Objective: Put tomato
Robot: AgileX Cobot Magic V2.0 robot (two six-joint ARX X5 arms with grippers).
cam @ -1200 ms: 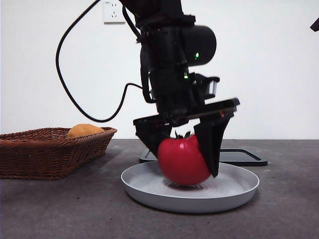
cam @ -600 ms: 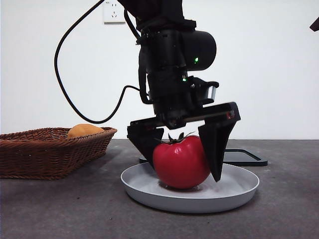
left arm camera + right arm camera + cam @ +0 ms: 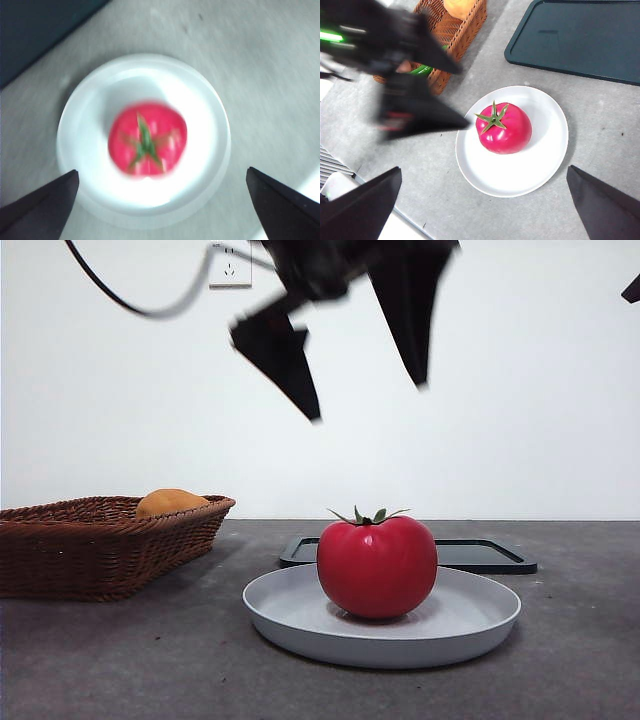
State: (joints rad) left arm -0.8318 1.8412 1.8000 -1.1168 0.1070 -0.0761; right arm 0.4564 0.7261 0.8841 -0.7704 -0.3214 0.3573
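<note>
We note the tomato sitting upright on the white plate, stem up, near the plate's middle, nothing touching it. The left wrist view looks straight down on it, blurred, with bare plate rim all round. The left gripper hangs high above the tomato, well clear of it, its two black jaws spread wide and holding nothing. In the right wrist view we see that same gripper as a dark blur over the table beside the plate's basket side. The right gripper is also up over the table, jaws wide apart and empty. We see a wicker basket to one side of the plate, apart from it, with an orange-yellow fruit inside. A dark tray lies just behind the plate.
</note>
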